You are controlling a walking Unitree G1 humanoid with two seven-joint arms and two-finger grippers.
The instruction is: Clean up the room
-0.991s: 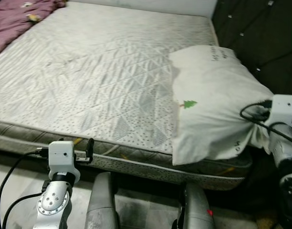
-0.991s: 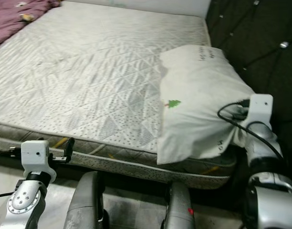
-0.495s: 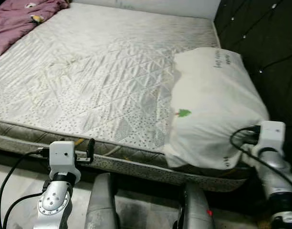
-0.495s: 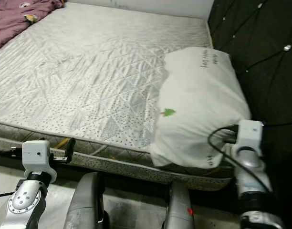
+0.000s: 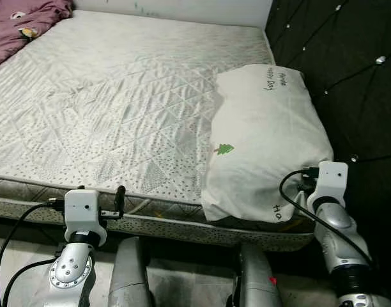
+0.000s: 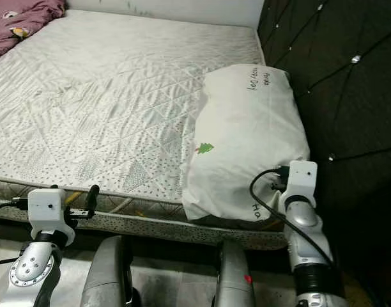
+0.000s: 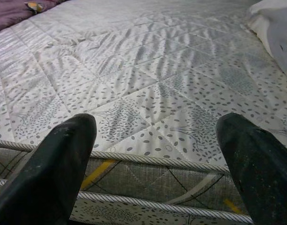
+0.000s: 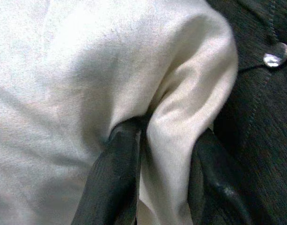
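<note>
A: What was hard to make out?
B: The right tool point(image 8: 164, 178) sat under the pillow's point(image 5: 266, 141) near corner, its fingers pinching a fold.
A: And the left tool point(image 7: 157, 168)?
B: Spread apart before the mattress point(image 5: 119, 96) edge. The pillow lay beside the dark headboard point(image 5: 349, 77).

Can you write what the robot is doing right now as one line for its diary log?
right gripper: fingers pinching pillow corner | left gripper: open, at mattress edge | pillow: on mattress beside dark headboard
</note>
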